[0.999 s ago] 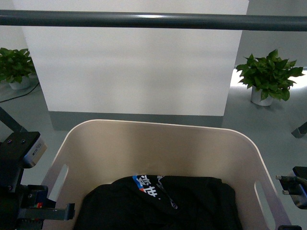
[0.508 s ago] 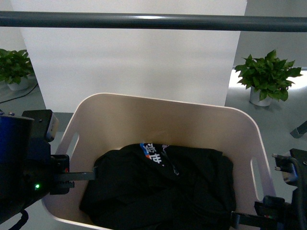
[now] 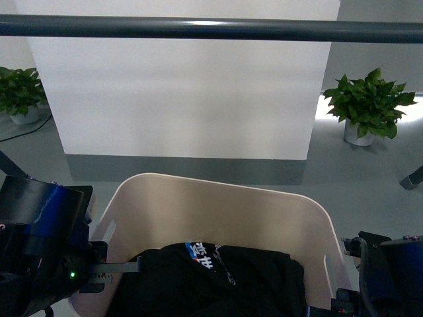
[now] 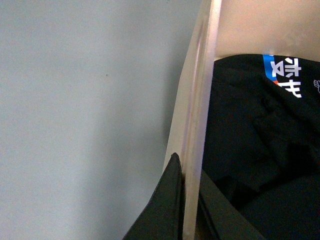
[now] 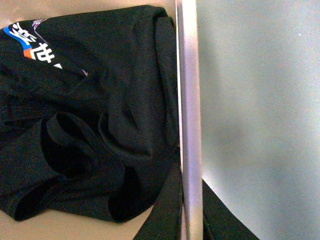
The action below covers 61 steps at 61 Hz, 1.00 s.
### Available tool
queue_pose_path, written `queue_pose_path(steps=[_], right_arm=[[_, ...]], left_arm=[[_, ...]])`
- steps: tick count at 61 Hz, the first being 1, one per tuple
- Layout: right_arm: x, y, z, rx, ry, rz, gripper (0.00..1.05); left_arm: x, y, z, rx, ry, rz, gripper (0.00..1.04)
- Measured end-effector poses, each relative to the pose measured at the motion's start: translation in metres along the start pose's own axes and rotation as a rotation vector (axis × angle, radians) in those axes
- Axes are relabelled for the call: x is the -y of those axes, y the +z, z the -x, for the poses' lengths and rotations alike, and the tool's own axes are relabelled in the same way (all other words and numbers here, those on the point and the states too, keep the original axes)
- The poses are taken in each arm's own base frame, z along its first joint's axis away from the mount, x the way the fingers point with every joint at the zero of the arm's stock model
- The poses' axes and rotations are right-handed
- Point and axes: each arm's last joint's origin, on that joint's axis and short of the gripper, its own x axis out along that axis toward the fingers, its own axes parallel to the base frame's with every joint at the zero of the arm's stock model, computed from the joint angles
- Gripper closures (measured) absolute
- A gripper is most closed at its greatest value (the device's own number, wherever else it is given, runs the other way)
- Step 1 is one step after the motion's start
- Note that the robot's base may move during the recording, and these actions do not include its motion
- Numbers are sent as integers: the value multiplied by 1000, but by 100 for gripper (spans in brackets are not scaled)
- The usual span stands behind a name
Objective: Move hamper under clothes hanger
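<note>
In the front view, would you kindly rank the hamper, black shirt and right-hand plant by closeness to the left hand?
1. Hamper: its left wall is gripped by the left hand.
2. Black shirt: lying inside it.
3. Plant: far right, on the floor.

Left gripper (image 4: 190, 200) astride the hamper (image 4: 201, 100) rim, black garment (image 4: 260, 150) inside.

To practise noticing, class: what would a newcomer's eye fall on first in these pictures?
A cream hamper fills the lower middle of the front view, holding a black garment with a blue-and-white print. The left pincer and right pincer each clamp a side rim. The dark clothes hanger bar spans the top.
</note>
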Motion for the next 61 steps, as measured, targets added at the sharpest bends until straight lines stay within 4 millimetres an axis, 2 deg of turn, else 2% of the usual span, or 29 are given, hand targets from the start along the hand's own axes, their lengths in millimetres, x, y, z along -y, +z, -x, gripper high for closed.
queue_pose_path(steps=[26, 44, 61], right_arm=[[1, 8, -36, -59, -27, 0, 102], [0, 17, -47, -54, -39, 13, 102], [1, 16, -58, -70, -53, 20, 102]], left_arm=[[6, -19, -26, -111, 15, 61, 101], [9, -18, -40, -122, 27, 72, 101], [9, -26, -45, -149, 40, 72, 101]])
